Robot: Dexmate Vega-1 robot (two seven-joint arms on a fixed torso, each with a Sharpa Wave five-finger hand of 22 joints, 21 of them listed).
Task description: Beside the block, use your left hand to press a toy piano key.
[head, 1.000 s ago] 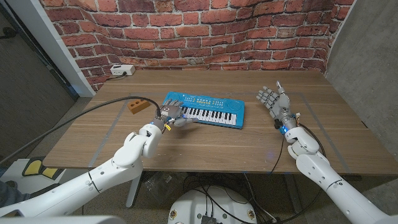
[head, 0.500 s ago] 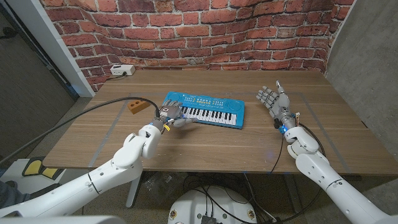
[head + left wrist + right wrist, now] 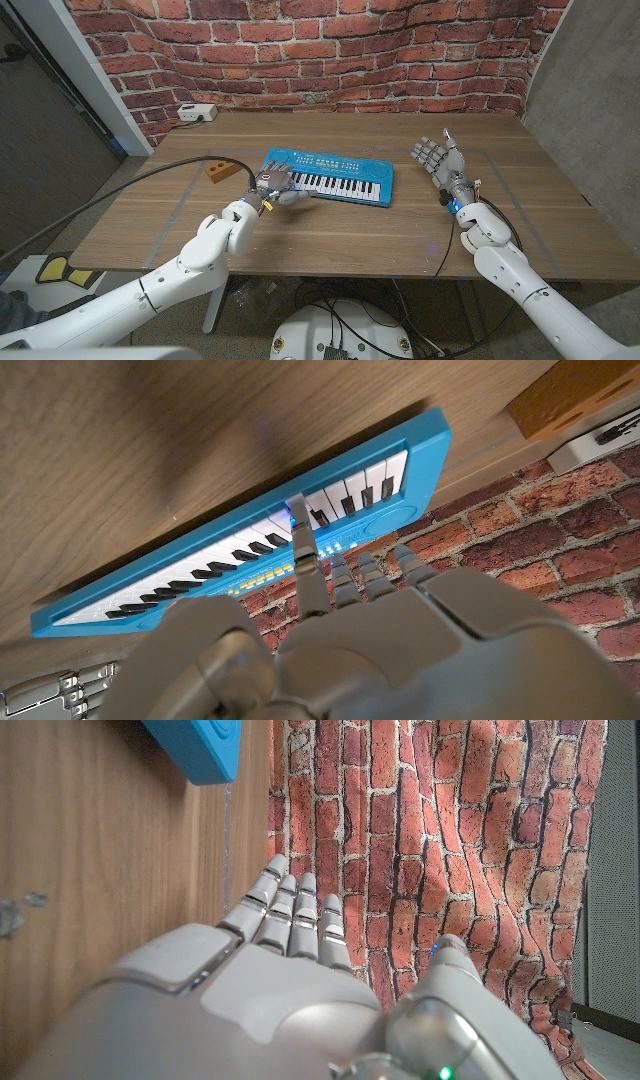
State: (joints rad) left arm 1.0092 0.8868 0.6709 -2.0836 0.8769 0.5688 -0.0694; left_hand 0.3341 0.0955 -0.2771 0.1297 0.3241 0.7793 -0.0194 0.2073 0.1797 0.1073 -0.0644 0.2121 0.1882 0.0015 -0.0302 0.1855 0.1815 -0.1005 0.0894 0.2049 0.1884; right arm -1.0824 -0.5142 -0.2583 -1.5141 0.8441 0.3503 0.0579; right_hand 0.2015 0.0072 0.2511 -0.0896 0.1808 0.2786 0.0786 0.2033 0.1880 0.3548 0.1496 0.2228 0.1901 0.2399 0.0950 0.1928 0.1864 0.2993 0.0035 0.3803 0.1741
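A blue toy piano (image 3: pixel 328 176) with black and white keys lies across the middle of the table. An orange-brown block (image 3: pixel 221 170) sits on the wood to its left. My left hand (image 3: pixel 274 186) hovers over the piano's left end, one finger bent down, the rest stretched out. In the left wrist view that finger (image 3: pixel 303 538) touches a white key near the end of the piano (image 3: pixel 250 550), with the block (image 3: pixel 572 394) beyond. My right hand (image 3: pixel 441 157) is raised to the right of the piano, fingers spread, holding nothing.
A white power strip (image 3: pixel 196 113) lies at the table's back left by the brick wall (image 3: pixel 330 50). A black cable (image 3: pixel 130 188) runs across the table's left part toward my left wrist. Bare wood lies in front of the piano.
My left hand has stayed over the piano's left end; little differs. The right hand has stayed where it was.
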